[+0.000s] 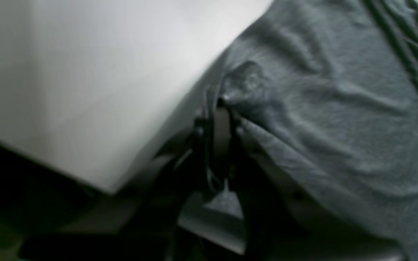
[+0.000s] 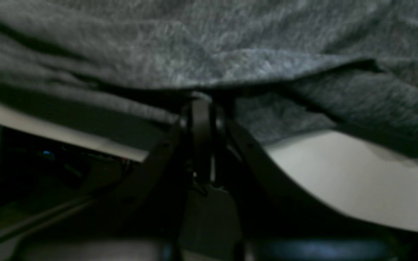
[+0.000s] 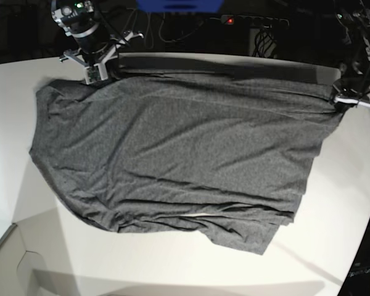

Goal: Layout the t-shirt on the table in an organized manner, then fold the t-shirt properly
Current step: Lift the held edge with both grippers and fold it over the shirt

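While both arms held the far edge of the garment, the large heathered dark grey knit t-shirt (image 3: pixel 172 148) lay spread across the wide, smooth white table (image 3: pixel 333 246), covering most of its middle and reaching toward the far side. The right gripper (image 3: pixel 95 73), at the far left of the base view, had its jaws pressed together on a fold of the t-shirt; its wrist view showed the cloth bunched right at the closed fingertips (image 2: pixel 201 98), with the table's curved rim just below. The left gripper (image 3: pixel 342 102), at the far right of the base view, likewise pinched the t-shirt, and its wrist view showed fabric gathered into the shut jaws (image 1: pixel 223 105) beside bare white tabletop.

Between the two grips the far edge ran fairly straight and taut. The near part stayed untidy: layered ripples and a doubled-over hem sat at the near right, and the left side sagged in a loose curve.

By my reading, the laying-out step was in hand and not finished. Doing it well would call for keeping both pinches firm and level, drawing the cloth evenly so the tension stayed balanced, and setting the edge down flat. Pulling one side harder could skew the body or drag cloth off the table's far rim.
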